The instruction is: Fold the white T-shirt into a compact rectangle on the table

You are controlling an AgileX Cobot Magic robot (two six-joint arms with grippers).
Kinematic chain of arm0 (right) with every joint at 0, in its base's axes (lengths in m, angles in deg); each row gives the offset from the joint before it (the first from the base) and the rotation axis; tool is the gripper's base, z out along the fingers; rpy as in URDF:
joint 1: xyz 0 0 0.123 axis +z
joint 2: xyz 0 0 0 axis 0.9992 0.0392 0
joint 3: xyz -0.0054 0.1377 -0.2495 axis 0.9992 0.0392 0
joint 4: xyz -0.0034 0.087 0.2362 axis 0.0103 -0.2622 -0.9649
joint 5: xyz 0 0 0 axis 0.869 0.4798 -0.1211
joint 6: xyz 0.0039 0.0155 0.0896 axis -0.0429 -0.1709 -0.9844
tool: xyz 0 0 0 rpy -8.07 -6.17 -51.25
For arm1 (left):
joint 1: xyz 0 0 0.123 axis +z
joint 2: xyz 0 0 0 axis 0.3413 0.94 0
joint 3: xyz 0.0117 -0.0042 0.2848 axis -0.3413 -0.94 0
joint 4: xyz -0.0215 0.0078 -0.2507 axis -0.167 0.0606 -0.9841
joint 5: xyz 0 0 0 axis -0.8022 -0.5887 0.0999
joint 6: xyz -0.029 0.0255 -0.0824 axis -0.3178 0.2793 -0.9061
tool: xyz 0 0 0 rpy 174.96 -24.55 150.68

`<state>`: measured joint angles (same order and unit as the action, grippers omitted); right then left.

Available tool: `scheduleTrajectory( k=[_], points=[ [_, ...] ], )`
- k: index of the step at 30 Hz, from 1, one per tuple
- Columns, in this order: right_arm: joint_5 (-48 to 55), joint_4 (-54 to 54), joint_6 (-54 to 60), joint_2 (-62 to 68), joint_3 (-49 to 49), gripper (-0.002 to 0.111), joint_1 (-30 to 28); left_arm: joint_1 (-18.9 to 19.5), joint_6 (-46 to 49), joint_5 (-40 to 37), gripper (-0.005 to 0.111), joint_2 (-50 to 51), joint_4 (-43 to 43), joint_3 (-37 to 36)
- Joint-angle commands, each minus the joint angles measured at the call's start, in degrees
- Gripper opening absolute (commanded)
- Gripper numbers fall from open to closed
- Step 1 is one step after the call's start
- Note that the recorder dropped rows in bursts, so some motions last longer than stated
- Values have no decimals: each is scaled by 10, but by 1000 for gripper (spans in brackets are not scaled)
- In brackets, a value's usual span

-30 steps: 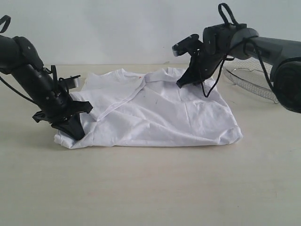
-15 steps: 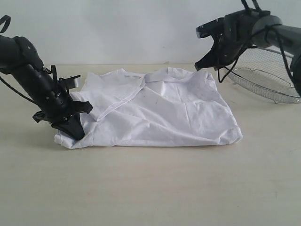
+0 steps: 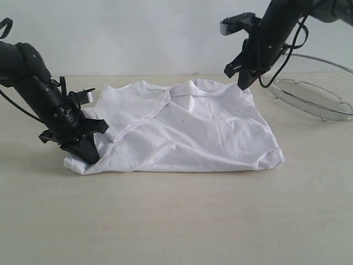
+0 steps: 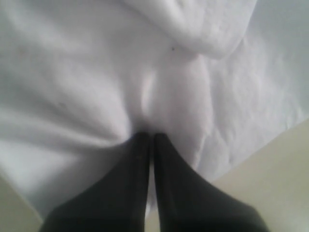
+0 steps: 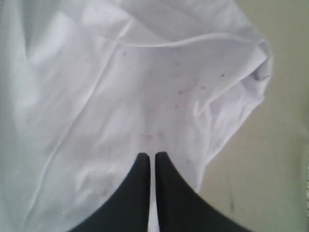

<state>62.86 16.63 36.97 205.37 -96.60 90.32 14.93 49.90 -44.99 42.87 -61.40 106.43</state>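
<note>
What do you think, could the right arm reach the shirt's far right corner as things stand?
Probably yes: the right end effector hangs shut just above that corner of the white T-shirt, nothing between.

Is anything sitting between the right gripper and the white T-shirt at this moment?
Nothing visible does. The right gripper, shut, hangs above the far edge of the white T-shirt, and the right wrist view shows only open air between them. The wire basket sits off to the side on the table, clear of that path.
</note>
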Motion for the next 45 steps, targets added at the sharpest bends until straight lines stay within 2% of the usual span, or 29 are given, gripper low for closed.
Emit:
scheduleTrajectory(
  k=[1, 7, 15, 24, 30, 42, 45],
  points=[
    [9, -56, 6, 20, 2, 0, 0, -3, 8, 3, 5, 11, 11, -6],
    [9, -46, 6, 21, 29, 0, 27, -3, 10, 3, 5, 11, 18, -6],
    [9, 7, -64, 21, 100, 0, 52, -3, 12, -7, 5, 11, 28, -6],
    [9, 43, -94, 18, 219, 0, 54, -3, 35, 4, 5, 11, 30, -29],
    [9, 43, -96, -22, 326, 0, 54, -3, 51, 21, 5, 4, 11, -100],
    [9, 14, -127, -125, 490, 0, 54, -3, 65, 141, 5, -81, -37, -314],
    [-18, 11, -125, -132, 540, 0, 54, -3, 91, 180, 5, -102, -65, -372]
  ],
)
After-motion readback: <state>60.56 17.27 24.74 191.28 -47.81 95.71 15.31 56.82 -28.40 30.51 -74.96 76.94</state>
